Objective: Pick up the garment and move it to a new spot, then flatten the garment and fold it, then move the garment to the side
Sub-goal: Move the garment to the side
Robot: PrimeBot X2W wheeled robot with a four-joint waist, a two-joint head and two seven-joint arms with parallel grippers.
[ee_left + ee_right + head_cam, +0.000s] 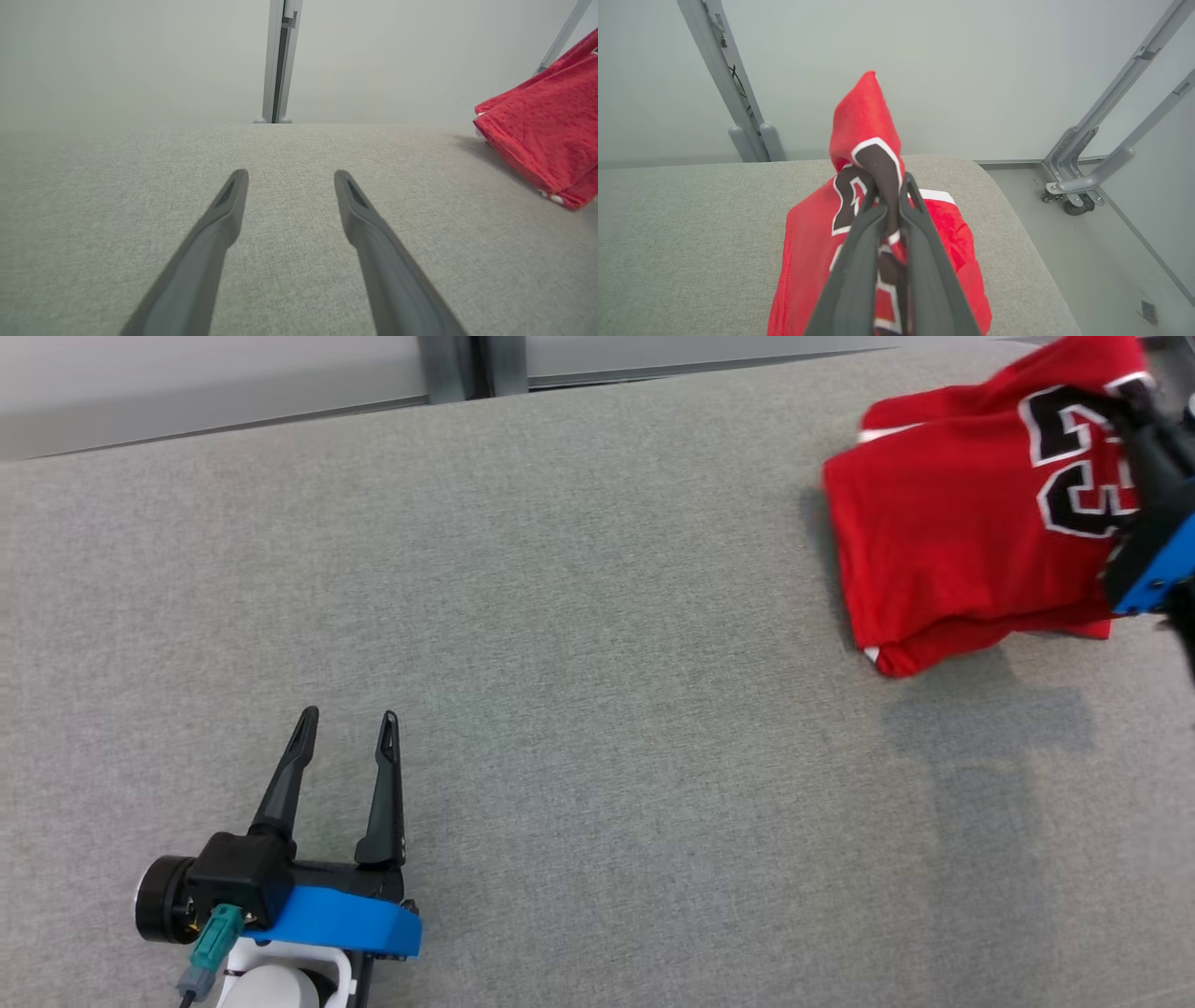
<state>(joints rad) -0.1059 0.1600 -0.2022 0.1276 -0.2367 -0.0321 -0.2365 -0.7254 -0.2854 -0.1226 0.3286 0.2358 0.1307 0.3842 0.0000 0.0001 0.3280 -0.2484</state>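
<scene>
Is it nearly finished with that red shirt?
Probably nearly. The red jersey already looks folded. The right gripper pinches it near the table edge, apparently moving it aside. Still to do: set it down, let go. The left gripper sits open, empty.

Test lab, grey fabric-covered table, plain pale panels, metal frame struts (castor-footed)

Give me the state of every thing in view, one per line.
jersey: folded, one part pinched and raised, the rest lying on the grey pad.
right gripper: shut on the jersey.
left gripper: open, holding nothing, apart from the jersey.
</scene>
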